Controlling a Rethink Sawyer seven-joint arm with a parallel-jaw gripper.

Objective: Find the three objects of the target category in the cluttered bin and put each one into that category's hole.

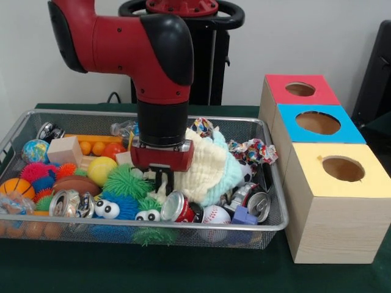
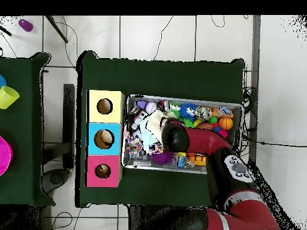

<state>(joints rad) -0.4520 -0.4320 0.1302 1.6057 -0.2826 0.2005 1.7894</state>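
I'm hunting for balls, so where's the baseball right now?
In the front view, the baseball lies at the basket's near edge, right of centre, between the red soda can and a purple block.

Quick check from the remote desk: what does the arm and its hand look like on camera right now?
The arm is glossy red with rounded black joint covers and a black wrist section. The hand hangs from a red block with a grey top edge and has dark fingers. From overhead, a grey panel with dark buttons sits on the arm.

Glossy red arm (image 1: 122,43) with black joint caps, black wrist, red block above dark fingers (image 1: 160,180)
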